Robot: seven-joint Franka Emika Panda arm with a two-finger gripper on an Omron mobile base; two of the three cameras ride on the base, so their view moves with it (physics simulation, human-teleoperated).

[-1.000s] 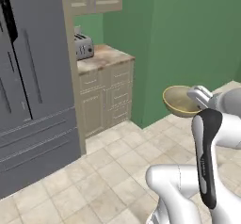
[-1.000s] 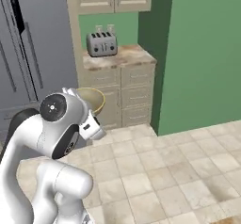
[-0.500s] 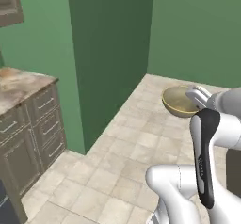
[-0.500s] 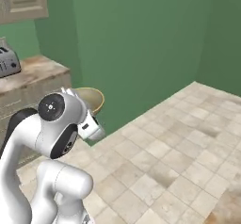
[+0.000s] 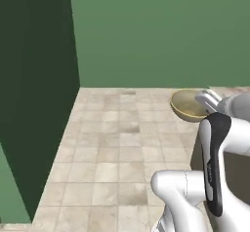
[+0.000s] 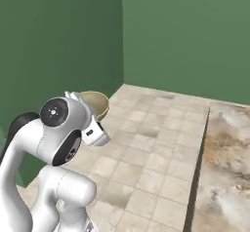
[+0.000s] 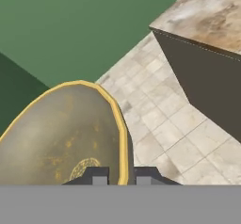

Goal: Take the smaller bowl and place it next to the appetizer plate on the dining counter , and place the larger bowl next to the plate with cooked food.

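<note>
One bowl, the smaller bowl [image 7: 61, 133], is carried by the gripper [image 7: 121, 175] above the tiled floor [image 5: 117, 148]. In the hand view, the two fingers [image 7: 96, 176] stand on either side of the bowl's yellow rim, one inside the bowl and one outside, clamped on the wall. The bowl's tan interior faces the camera, with the rim running up between the finger tips.

In the left base view, the smaller bowl [image 5: 188, 104] sits at the end of the white arm, held clear of the floor with its opening upward. In the right base view, it [image 6: 95, 102] shows behind the arm's upper joint.

Green walls [image 5: 161, 31] enclose the floor. The beige-brown marbled surface of the dining counter [image 6: 229, 167] lies to the right of the arm, well apart from the bowl.
</note>
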